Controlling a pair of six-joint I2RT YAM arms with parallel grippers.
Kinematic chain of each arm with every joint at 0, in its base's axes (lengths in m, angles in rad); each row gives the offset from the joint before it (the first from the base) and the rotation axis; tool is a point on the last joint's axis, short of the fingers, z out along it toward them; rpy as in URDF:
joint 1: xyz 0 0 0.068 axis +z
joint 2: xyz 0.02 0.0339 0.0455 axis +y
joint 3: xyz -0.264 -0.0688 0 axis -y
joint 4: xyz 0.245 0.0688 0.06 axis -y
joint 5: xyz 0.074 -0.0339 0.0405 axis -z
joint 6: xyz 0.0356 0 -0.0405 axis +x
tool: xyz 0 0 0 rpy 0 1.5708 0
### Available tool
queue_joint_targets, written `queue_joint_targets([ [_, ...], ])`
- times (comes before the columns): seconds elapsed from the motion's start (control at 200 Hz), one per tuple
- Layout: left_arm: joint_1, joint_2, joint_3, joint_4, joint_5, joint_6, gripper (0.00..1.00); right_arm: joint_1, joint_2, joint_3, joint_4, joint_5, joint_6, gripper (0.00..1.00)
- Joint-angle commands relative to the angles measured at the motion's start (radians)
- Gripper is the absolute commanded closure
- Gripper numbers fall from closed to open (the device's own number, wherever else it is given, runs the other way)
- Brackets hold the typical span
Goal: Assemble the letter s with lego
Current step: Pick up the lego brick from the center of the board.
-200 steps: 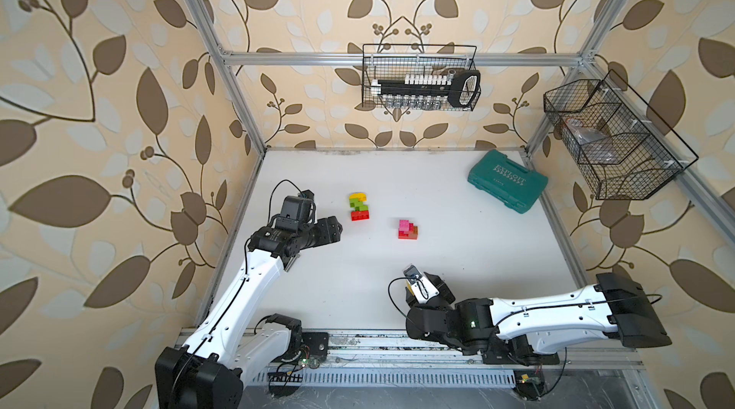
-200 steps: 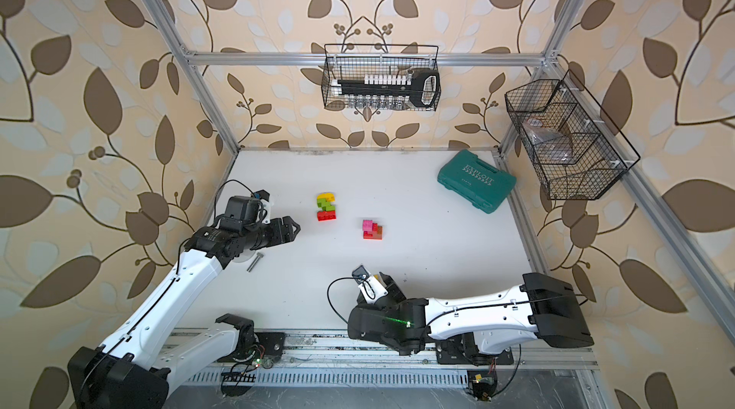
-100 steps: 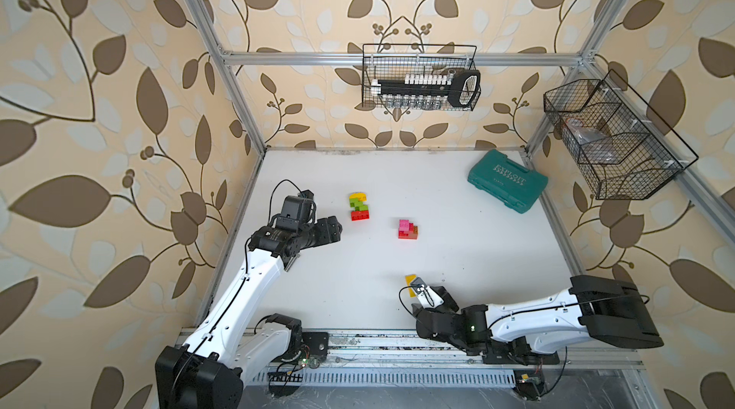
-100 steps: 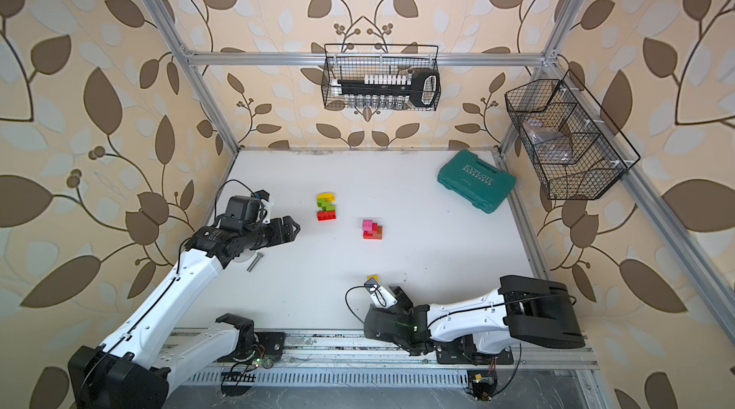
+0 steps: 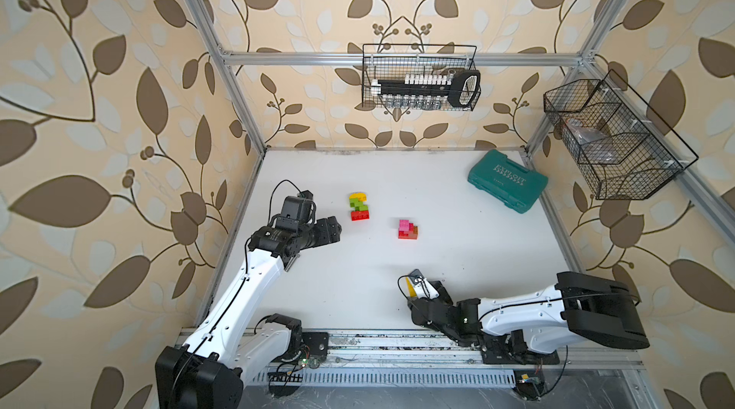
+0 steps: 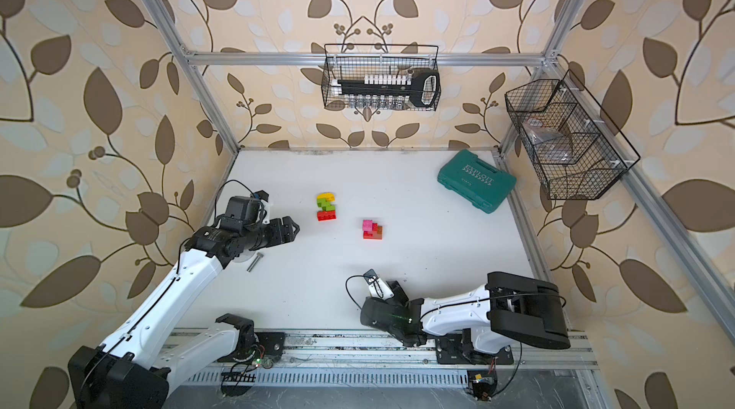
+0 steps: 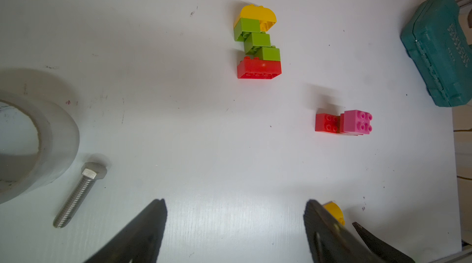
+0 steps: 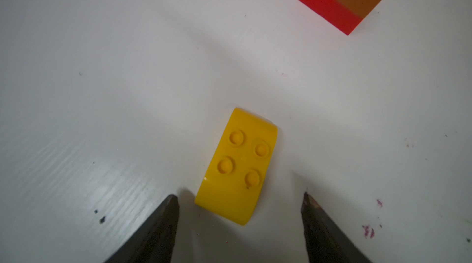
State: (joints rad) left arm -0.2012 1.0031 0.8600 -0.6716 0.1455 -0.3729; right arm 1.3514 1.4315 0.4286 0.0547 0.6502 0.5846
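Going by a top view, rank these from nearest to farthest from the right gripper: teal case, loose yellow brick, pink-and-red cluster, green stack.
1. loose yellow brick: just ahead of the open right gripper, at the front.
2. pink-and-red cluster: mid-surface, straight beyond.
3. green stack: farther back, toward the left arm's side.
4. teal case: back corner on the right arm's side.

A white, lightly scuffed bench is shown. Left of its centre, a chain of yellow, lime green and red studded plastic bricks is laid flat. Just to the right and slightly nearer, a small cluster of pink, red and brown bricks is set. A single yellow rounded brick is placed at the near middle, studs showing. A teal plastic case is found in the far right corner. At the left, a steel hex bolt is laid just beside a roll of clear tape.
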Motion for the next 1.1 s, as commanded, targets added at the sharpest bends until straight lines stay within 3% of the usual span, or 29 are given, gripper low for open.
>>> queue_joint_targets([
  [0.0, 0.011, -0.015, 0.001, -0.006, -0.022, -0.007, 0.13, -0.023, 0.036, 0.006, 0.007, -0.056, -0.015, 0.31],
  [0.365, 0.011, -0.019, 0.000, -0.011, -0.028, -0.006, 0.13, -0.028, -0.004, -0.028, 0.001, -0.085, -0.005, 0.51],
  [1.095, 0.011, -0.017, 0.003, -0.008, -0.024, -0.006, 0.13, -0.063, 0.055, -0.014, 0.019, -0.088, -0.017, 0.61],
])
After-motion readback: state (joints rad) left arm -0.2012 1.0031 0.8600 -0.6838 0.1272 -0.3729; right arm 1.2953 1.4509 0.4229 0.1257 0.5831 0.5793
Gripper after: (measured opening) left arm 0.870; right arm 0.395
